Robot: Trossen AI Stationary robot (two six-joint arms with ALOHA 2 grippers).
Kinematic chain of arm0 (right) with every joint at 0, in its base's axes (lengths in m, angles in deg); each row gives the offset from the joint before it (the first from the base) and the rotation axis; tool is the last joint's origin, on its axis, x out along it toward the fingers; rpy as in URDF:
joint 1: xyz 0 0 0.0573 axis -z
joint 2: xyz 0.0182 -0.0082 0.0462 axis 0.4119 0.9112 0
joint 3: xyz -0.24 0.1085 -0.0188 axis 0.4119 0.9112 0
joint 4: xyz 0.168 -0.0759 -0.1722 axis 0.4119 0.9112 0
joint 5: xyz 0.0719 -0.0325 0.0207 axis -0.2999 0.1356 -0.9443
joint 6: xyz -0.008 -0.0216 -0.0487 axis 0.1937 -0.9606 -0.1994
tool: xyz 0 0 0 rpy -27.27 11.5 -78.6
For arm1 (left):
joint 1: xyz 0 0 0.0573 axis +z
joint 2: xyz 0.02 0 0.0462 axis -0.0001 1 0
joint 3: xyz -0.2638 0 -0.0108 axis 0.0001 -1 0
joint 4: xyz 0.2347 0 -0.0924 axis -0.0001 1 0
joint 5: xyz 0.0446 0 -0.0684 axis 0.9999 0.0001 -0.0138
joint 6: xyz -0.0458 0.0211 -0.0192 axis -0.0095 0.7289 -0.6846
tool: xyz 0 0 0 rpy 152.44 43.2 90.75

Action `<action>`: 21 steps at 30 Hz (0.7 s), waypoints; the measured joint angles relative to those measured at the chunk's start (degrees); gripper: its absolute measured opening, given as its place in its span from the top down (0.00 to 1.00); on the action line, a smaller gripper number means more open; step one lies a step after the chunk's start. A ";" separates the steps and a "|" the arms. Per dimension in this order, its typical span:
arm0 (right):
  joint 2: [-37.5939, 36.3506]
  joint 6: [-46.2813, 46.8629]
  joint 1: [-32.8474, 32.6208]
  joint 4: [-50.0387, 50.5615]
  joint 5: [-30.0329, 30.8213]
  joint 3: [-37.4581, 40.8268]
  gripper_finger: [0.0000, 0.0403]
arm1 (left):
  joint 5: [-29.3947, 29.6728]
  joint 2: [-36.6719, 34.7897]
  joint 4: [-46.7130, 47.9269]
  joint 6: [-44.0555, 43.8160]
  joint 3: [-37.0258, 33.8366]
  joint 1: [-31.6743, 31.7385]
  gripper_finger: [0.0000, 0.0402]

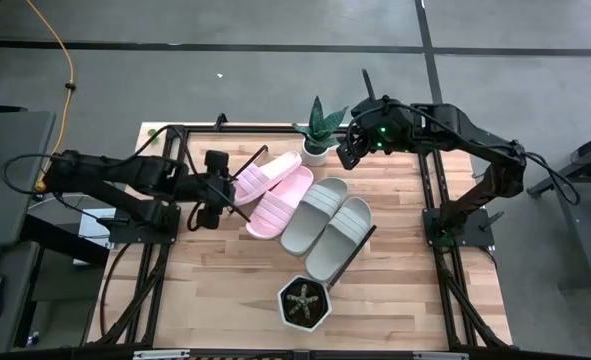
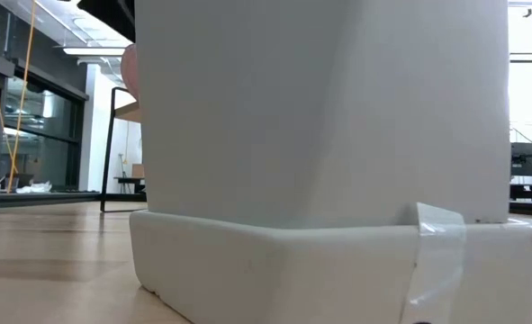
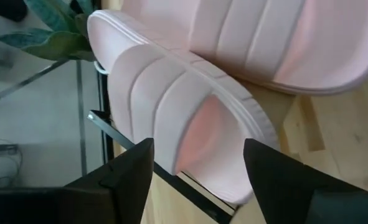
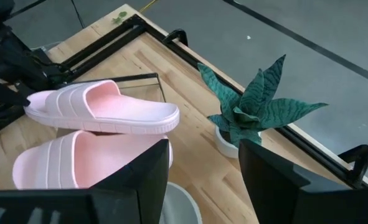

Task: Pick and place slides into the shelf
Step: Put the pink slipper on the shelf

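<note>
All four slides lie side by side on the shelf (image 1: 367,236), a tilted board on the worktop (image 1: 215,290): two pink slides (image 1: 275,192) toward the left arm, two grey-beige slides (image 1: 327,222) beyond them. The left tool (image 1: 218,188) sits at the toe end of the outer pink slide (image 3: 184,118), its fingers (image 3: 131,171) spread apart with that slide's strap showing between them, not clamped on anything. The right tool (image 1: 351,146) hovers near the small green plant (image 1: 320,128), also spread wide and empty.

Placing looks nearly done; the step in hand seems to be an approach to grip the pink slide. The next move calls for bringing the left tool onto the pink slide and closing it without dragging the slide off the shelf.

The low view is almost wholly blocked by a white planter (image 2: 329,180), so whether each slide rests flat cannot be judged
</note>
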 joint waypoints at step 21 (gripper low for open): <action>0.00 0.25 0.00 0.31 -0.35 0.00 0.55 | 2.19 2.64 -2.13 0.00 -0.81 0.04 0.61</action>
